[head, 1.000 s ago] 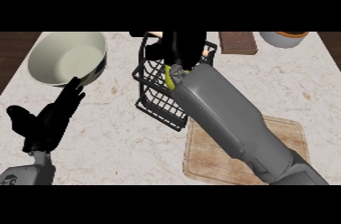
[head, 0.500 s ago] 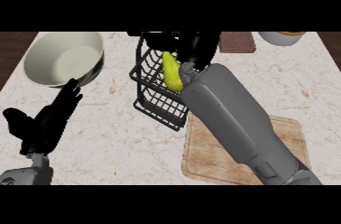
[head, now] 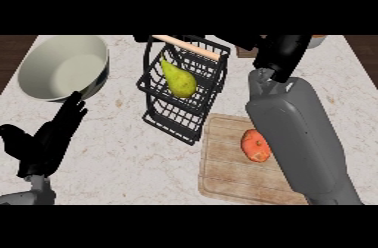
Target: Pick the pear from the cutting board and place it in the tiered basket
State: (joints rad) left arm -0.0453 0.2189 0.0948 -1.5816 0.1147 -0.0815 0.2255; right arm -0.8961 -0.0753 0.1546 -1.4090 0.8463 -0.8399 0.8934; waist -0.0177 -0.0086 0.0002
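Our pear point(head: 179, 81) lies in the tiered basket point(head: 171, 122), apart from our right hand point(head: 283, 53). That hand's fingers seem hidden, so we cannot tell their state. Our left hand point(head: 50, 139) rests open.

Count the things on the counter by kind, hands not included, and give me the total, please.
Fruit: 2, a pear in the basket and an orange-red fruit on the cutting board
Bowl: 1
Basket: 1
Cutting board: 1
Total: 5; other things at the far edge are too hidden to name.
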